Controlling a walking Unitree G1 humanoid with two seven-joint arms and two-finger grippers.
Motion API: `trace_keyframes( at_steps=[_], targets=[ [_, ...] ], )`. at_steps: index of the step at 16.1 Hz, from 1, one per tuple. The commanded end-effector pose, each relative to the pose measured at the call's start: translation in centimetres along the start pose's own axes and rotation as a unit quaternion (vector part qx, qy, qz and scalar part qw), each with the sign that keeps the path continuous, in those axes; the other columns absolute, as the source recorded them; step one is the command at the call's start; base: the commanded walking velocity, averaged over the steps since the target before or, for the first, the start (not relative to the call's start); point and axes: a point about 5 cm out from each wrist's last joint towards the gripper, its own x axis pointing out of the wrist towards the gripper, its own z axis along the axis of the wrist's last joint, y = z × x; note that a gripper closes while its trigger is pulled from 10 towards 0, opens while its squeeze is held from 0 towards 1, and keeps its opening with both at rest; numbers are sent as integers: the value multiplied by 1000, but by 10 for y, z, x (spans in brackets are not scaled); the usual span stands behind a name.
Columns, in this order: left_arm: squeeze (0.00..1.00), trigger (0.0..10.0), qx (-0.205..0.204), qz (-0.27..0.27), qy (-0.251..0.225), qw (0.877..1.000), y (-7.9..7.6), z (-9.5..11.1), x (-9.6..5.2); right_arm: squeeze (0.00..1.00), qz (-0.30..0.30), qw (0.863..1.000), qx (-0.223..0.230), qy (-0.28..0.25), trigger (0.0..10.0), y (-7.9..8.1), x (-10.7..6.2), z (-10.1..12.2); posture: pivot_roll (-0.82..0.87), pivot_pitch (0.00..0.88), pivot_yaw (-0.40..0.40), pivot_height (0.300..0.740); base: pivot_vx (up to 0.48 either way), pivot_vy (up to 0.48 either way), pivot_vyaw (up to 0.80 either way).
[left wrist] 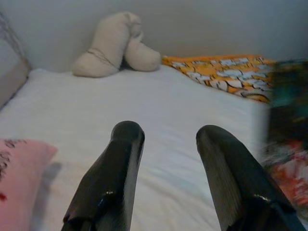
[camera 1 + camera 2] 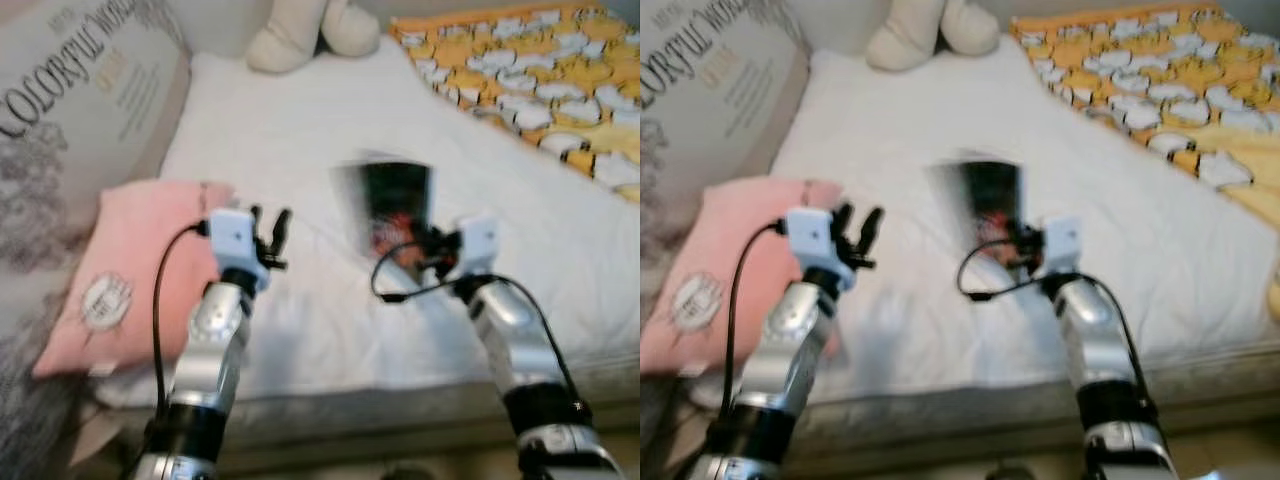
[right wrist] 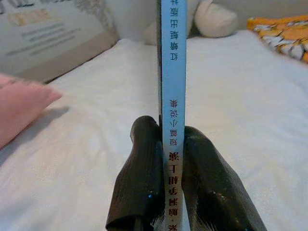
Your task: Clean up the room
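Currently both arms are reaching over the near edge of the bed (image 2: 300, 130), with its white sheet as the landmark. Open sheet is lying ahead of the left tool (image 2: 272, 232) and running up to the plush toy (image 2: 310, 30) at the far wall. A pink pillow (image 2: 130, 270) is sitting at the sheet's left edge, just beside the left arm, and a big printed cushion (image 2: 80, 90) is leaning behind it. An orange patterned blanket (image 2: 540, 70) is covering the sheet's far right corner, well apart from both tools.

The right tool (image 3: 168, 159) is clamping a book (image 3: 172, 72) by its light blue spine, fingers (image 3: 144, 173) pressing either side, book standing on edge above mid-sheet. From the head views the book (image 2: 392, 205) is blurring, dark cover with some red near the tool.

The left tool is gaping, fingers (image 1: 113, 178) spread with nothing between them, hovering over the sheet near the pillow's corner.
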Motion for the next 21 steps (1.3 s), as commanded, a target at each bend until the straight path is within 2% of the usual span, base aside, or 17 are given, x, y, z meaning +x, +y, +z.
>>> trace_keyframes(
  at_steps=[1, 3, 5, 7, 10, 12, 13, 14, 15, 17, 18, 19, 20, 21],
  targets=[
    [0, 10000, 7, 24, -3, 1000, 14, 3, -3, 0, 24, 999, 1, -33, 0, 12, 11, 16, -153, 0, 119, 740, 0, 0, 0],
    [0, 10000, 3, 23, -2, 1000, 13, 2, -7, 0, 80, 995, 42, -45, 0, 22, 38, 45, -128, 0, 116, 740, 0, 0, 0],
    [0, 10000, 7, 20, -3, 1000, 13, 4, -10, 0, 110, 991, 63, -35, 0, 30, 55, 57, -97, 0, 107, 740, 0, 0, 0],
    [0, 10000, 20, 13, -4, 1000, 16, 10, -18, 0, 147, 986, 74, -23, 0, 47, 75, 69, -21, 0, 87, 740, 0, 0, 0],
    [0, 10000, 38, 22, 0, 999, 21, 15, -29, 0, 173, 979, 106, 0, 0, 64, 86, 71, 33, 0, 73, 740, 0, 0, 0],
    [0, 10000, 58, 59, -10, 997, 36, 29, -49, 0, 189, 974, 119, 36, 0, 83, 92, 64, 99, 7, 54, 740, 0, 0, 0],
    [0, 10000, 81, 72, -22, 994, 45, 44, -74, 0, 199, 971, 123, 43, 0, 94, 96, 65, 152, 46, 43, 740, 0, 0, 0],
    [0, 10000, 87, 69, -19, 994, 45, 49, -86, 0, 199, 969, 141, 41, 0, 98, 97, 68, 169, 58, 42, 740, 0, 0, 0],
    [0, 10000, 94, 57, -12, 994, 40, 53, -98, 0, 195, 966, 163, 38, 0, 98, 99, 70, 205, 85, 42, 740, 0, 0, 0],
    [0, 10000, 89, 50, 10, 995, 30, 57, -118, 0, 149, 950, 269, 47, 0, 88, 97, 62, 245, 118, 49, 740, 0, 0, 0],
    [0, 10000, 87, 50, 13, 995, 29, 58, -121, 0, 143, 947, 282, 50, 0, 86, 96, 60, 250, 125, 51, 740, 0, 0, 0],
    [0, 10000, 79, 50, 19, 995, 25, 60, -125, 0, 118, 933, 331, 72, 0, 82, 92, 47, 253, 138, 55, 740, 0, 0, 0],
    [0, 10000, 69, 44, 27, 996, 20, 62, -128, 0, 79, 919, 369, 114, 0, 75, 83, 24, 254, 144, 58, 740, 0, 0, 0],
    [0, 10000, 61, 41, 33, 997, 17, 64, -129, 0, 65, 917, 368, 142, 0, 71, 76, 9, 251, 150, 59, 740, 0, 0, 0]
  ],
)
